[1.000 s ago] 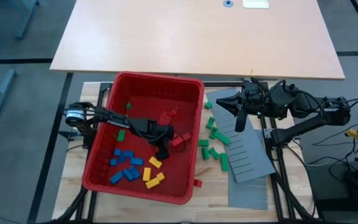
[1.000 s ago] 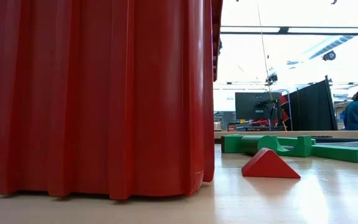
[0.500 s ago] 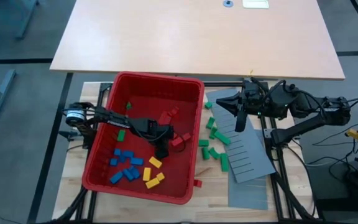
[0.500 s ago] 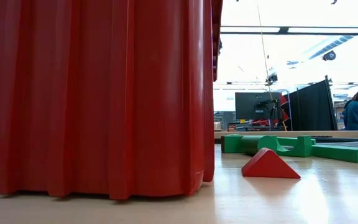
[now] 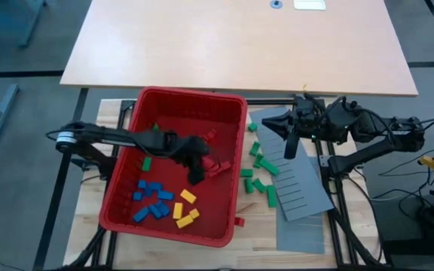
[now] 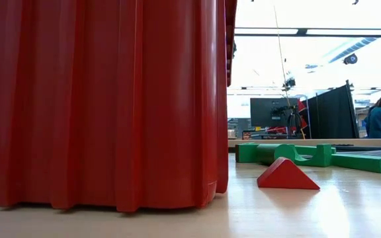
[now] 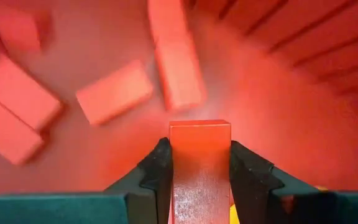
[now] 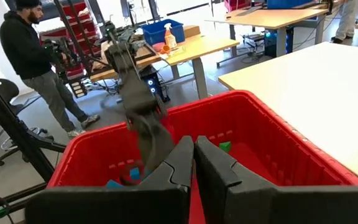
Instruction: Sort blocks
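Note:
The red bin [image 5: 194, 95] holds loose blocks: red ones [image 5: 215, 167], blue ones [image 5: 154, 200], yellow ones [image 5: 186, 211] and two green ones [image 5: 146, 162]. More green blocks [image 5: 258, 178] lie on the table to the right of the bin. My left gripper [image 5: 195, 177] reaches into the bin and is shut on a red block [image 7: 201, 162], above other red blocks [image 7: 114, 92] on the bin floor. My right gripper [image 5: 291, 150] is shut and hovers right of the bin above the grey panels; its closed fingers [image 8: 194, 152] hold nothing. My left gripper pinches the red block's two long sides [image 7: 178, 158] between its two fingers [image 7: 159, 169]. The fingers point down into the bin and lie along the block. The block's free end [image 7: 201, 129] sticks out past the fingertips, clear of the bin floor.
Flat grey slotted panels [image 5: 301, 185] lie right of the bin. A red wedge block [image 6: 286, 176] rests on the table by the bin's near right corner. A large light table [image 5: 239, 45] stands beyond. People [image 8: 33, 50] are in the room behind.
My left arm has risen inside the bin, and its gripper has come up and a little toward the far edge, away from the bin floor.

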Controlling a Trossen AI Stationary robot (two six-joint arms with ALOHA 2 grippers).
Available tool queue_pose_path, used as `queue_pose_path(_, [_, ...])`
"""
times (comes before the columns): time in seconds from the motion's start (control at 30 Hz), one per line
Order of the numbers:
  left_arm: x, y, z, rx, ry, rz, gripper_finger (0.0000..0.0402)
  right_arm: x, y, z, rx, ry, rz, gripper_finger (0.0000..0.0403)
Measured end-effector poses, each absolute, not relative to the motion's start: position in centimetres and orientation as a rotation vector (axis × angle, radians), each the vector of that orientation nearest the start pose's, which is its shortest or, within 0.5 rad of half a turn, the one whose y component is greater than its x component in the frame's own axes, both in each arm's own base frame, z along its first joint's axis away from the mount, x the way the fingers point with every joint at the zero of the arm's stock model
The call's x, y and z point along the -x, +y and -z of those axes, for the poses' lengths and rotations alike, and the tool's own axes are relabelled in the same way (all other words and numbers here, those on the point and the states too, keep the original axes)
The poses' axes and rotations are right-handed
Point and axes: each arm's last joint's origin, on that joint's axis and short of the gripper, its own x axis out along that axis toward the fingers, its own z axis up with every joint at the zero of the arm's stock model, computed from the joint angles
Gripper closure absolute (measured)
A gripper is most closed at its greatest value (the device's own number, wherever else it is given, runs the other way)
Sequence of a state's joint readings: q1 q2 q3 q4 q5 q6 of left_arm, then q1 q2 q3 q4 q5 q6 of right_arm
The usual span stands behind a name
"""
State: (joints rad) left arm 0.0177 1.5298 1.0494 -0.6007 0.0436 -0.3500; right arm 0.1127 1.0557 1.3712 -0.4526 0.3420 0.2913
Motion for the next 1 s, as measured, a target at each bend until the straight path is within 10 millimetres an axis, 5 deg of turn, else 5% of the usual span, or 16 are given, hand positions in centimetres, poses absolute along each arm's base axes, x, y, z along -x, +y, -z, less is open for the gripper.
queue_pose_path(0.23, [-31.1,0.5,-32.3,0.301,0.727,-0.101,0.0297,-19.8,1.1,-45.5,-0.246,0.087,0.258,0.0403])
queue_pose_path(0.43, [-33.6,0.5,-37.9,0.194,0.561,-0.044,0.0297,-19.8,1.0,-45.5,-0.240,0.078,0.281,0.0403])
queue_pose_path(0.53, [-35.6,0.5,-38.1,0.157,0.557,-0.018,0.0297,-19.8,1.0,-45.6,-0.242,0.073,0.281,0.0403])
queue_pose_path(0.8, [-41.3,0.0,-34.2,0.208,0.660,0.144,0.0297,-19.8,0.9,-45.6,-0.241,0.074,0.283,0.0403])
queue_pose_path(1.0, [-43.7,-0.4,-33.2,0.245,0.669,0.159,0.0283,-19.8,0.9,-45.6,-0.243,0.075,0.282,0.0403])
